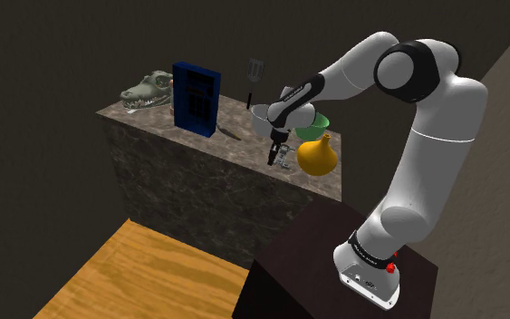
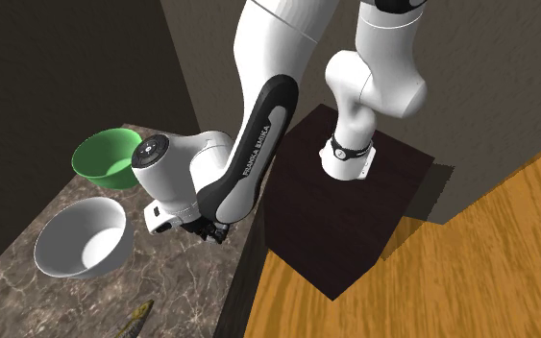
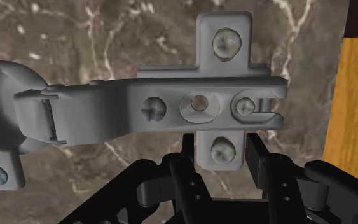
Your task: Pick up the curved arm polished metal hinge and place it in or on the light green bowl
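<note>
The grey metal hinge (image 3: 196,105) lies flat on the brown marble counter (image 3: 107,38), close to the counter's edge; in the shoulder view the hinge (image 1: 283,157) is a small grey piece by the fingertips. My gripper (image 3: 222,149) is down on it, fingers pressed against both sides of the lower tab of its cross-shaped plate. In the shoulder view my gripper (image 1: 274,158) points down at the counter's front edge. The light green bowl (image 1: 320,121) stands just behind the hand; in the second exterior view this bowl (image 2: 105,158) sits beside the wrist, with the gripper (image 2: 210,229) low on the counter.
A white bowl (image 2: 81,238) sits by the green one. A yellow gourd (image 1: 317,156) stands right beside the hinge. Further along the counter (image 1: 180,172) are a spatula (image 1: 255,77), a blue box (image 1: 195,96) and a crocodile head (image 1: 149,91). Wooden floor (image 1: 144,272) lies below.
</note>
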`<control>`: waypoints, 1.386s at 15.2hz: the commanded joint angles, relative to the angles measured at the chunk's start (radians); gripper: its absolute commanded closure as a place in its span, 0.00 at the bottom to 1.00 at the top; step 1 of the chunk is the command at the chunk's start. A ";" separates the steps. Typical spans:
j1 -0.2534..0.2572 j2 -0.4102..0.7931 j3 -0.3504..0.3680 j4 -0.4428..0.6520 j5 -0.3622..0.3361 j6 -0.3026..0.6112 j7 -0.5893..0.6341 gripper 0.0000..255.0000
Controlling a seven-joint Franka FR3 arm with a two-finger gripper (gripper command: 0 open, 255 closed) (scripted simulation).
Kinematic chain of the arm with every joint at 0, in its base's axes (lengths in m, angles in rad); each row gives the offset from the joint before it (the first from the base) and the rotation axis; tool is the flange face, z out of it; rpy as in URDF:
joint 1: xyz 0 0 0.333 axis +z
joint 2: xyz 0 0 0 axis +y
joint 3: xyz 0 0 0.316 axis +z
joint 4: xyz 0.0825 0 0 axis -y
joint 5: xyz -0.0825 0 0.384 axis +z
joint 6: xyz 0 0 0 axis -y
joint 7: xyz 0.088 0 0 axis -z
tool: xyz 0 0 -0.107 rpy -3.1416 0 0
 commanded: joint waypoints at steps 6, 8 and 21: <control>0.002 -0.012 -0.003 0.000 -0.007 -0.011 0.005 1.00; 0.005 -0.035 -0.009 0.001 -0.020 -0.034 0.016 1.00; 0.018 -0.172 -0.031 0.028 -0.094 -0.188 0.078 1.00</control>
